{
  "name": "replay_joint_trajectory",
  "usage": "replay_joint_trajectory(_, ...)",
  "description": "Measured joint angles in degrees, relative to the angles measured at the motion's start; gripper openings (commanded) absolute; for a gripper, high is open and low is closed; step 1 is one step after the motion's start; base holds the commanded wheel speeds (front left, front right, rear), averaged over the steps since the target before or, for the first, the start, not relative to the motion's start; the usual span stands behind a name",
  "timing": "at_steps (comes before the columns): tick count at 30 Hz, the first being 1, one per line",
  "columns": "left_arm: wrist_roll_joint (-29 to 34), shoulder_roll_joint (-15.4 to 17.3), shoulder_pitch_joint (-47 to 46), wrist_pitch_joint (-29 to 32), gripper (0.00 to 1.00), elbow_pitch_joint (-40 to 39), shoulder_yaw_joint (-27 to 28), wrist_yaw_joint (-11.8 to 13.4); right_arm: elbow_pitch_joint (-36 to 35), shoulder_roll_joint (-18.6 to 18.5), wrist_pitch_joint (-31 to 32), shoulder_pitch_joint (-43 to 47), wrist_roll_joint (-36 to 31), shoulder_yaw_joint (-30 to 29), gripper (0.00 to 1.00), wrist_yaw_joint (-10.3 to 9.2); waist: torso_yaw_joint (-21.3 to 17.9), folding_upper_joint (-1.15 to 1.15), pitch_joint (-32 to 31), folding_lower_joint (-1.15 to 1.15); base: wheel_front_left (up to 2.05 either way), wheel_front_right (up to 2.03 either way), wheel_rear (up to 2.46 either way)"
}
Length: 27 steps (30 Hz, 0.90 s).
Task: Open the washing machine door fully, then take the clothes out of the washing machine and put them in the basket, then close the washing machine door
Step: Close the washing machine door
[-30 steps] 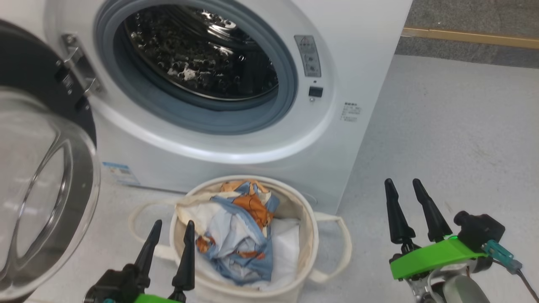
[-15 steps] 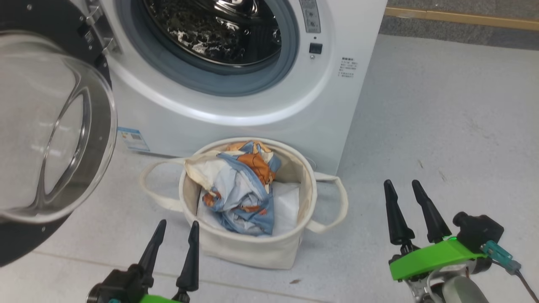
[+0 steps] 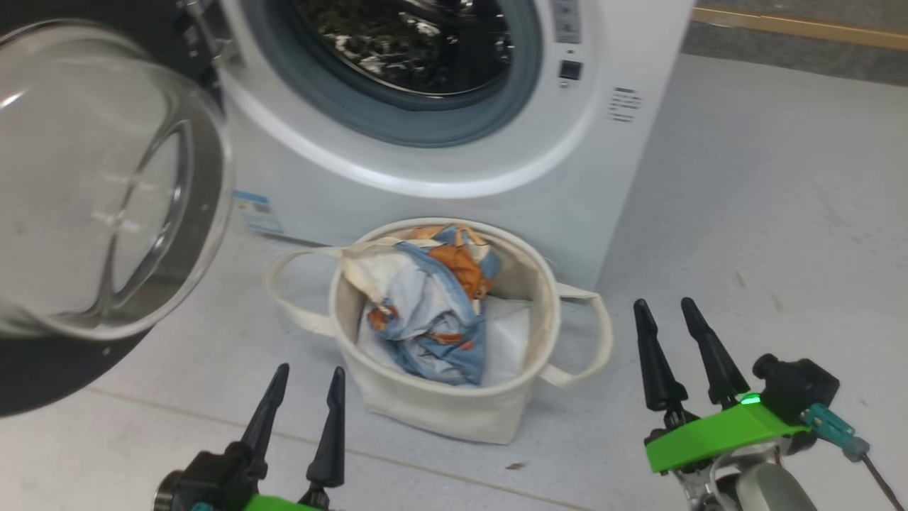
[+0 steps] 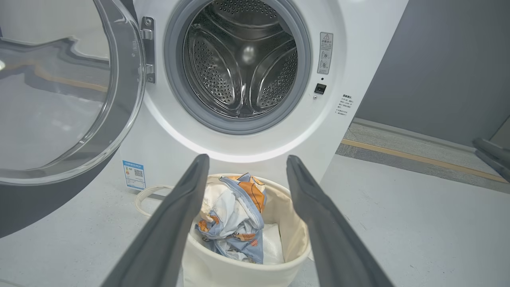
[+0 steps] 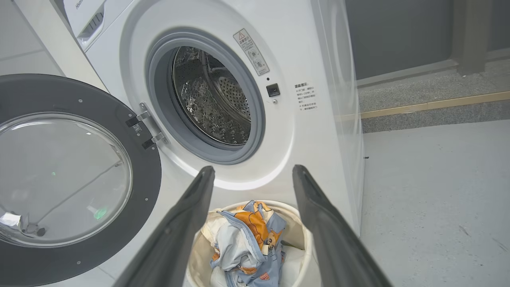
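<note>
The white washing machine stands with its steel drum bare inside. Its door, black-rimmed with a bulging glass bowl, is swung wide open to the left. On the floor before the machine sits the cream basket holding the blue and white clothes with orange figures. My left gripper is open, near the basket's front left. My right gripper is open, to the basket's right.
Grey floor spreads to the right of the machine, crossed by a yellow line further back. A dark grey wall stands behind. The open door overhangs the floor on the left.
The head camera has tilted down and shifted, so the machine, door and basket sit differently in its view. Both grippers keep their open pose and the clothes lie still in the basket.
</note>
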Motion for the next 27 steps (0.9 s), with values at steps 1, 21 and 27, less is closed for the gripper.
replay_joint_trajectory(1,0.00,0.00,-0.01,0.00,1.00,-0.08,-0.35,0.00,-0.30,-0.01,0.00,0.00,0.00,0.29,1.00,0.00,0.67,0.00,0.03,0.00,0.00,0.00,0.00)
replay_joint_trajectory(21,-0.44,0.01,2.26,0.00,1.00,-2.56,-1.86,2.98,-2.66,-0.03,0.00,0.01,0.00,10.33,1.00,0.00,21.75,0.00,-1.29,0.00,0.00,0.00,0.00)
replay_joint_trajectory(27,-0.62,0.02,3.73,0.00,1.00,-5.65,0.10,5.44,-0.44,-0.07,0.00,-2.88,0.00,14.62,1.00,0.00,24.18,0.00,0.13,0.00,0.00,0.00,0.00)
